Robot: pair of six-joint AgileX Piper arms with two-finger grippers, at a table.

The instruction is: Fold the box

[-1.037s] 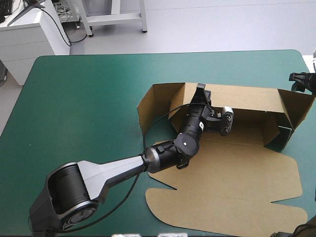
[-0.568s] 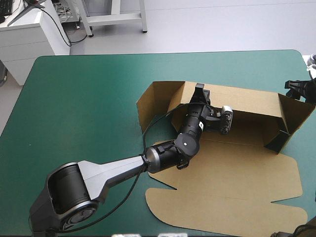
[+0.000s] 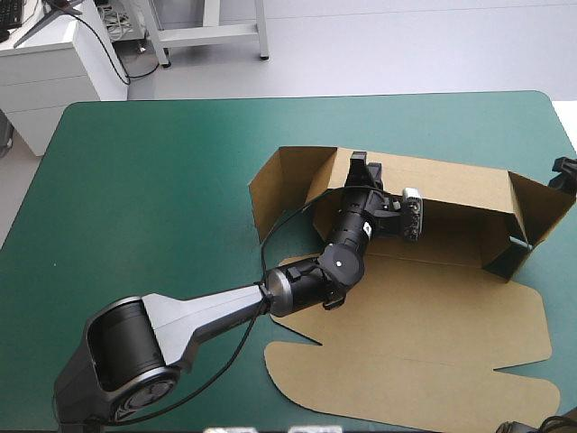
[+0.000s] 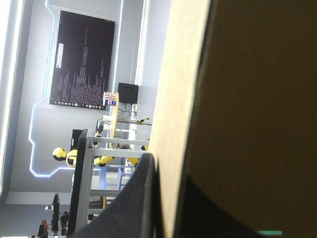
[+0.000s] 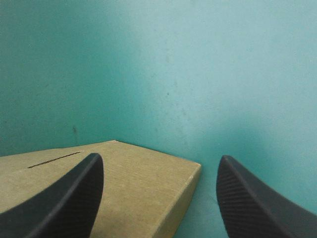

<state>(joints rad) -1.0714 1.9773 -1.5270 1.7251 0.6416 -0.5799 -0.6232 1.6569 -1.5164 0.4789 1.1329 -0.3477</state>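
The brown box (image 3: pixel 455 242) sits right of centre on the teal-green cover (image 3: pixel 153 180), with its long far wall (image 3: pixel 451 185) raised and its lid (image 3: pixel 433 361) flat toward the near edge. The left gripper (image 3: pixel 361 165) pinches that wall's top edge, the board between its black fingers (image 4: pixel 143 198). The right gripper (image 5: pixel 159 157) hangs spread wide over a board corner with a thin slot (image 5: pixel 54 159).

Box (image 3: pixel 424 334) on table's (image 3: pixel 162 180) right half, left fingers (image 4: pixel 141 203) astride its far wall
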